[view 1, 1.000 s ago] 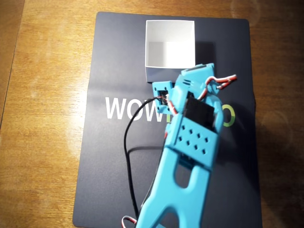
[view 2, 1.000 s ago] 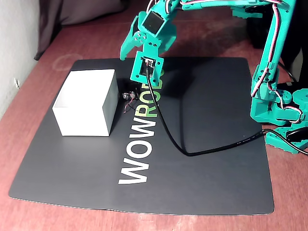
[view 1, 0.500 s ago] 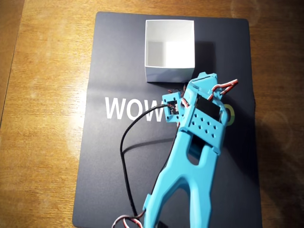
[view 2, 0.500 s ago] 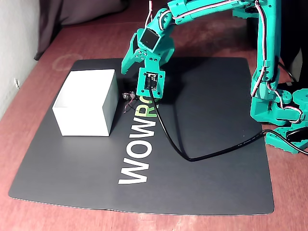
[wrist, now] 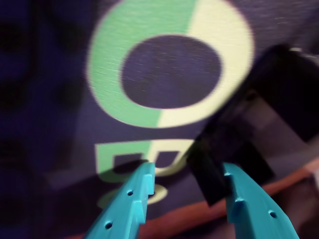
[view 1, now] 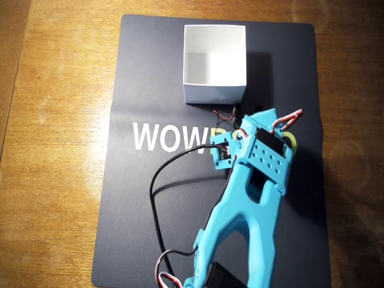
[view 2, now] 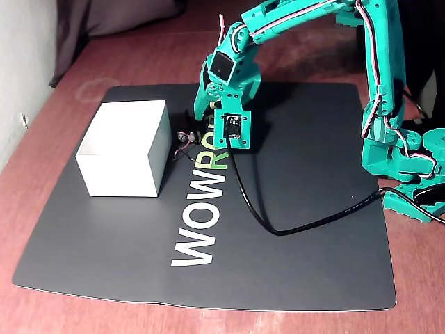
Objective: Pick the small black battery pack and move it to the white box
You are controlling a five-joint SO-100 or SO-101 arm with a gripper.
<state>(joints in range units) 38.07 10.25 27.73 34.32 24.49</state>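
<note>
Your gripper (wrist: pixel 187 186) is spread wide, low over the small black battery pack (wrist: pixel 214 169), which lies on the black mat (view 2: pixel 313 229) just beside the white box (view 2: pixel 122 149); its long axis is too blurred to tell.

The black mat (view 2: pixel 104 264) bears large letters reading "WOWRO", white then green, partly hidden by the arm (view 2: pixel 379 104).

Small black battery pack (view 1: pixel 225 113) mostly hidden under the arm overhead; wrist view blurred
</note>
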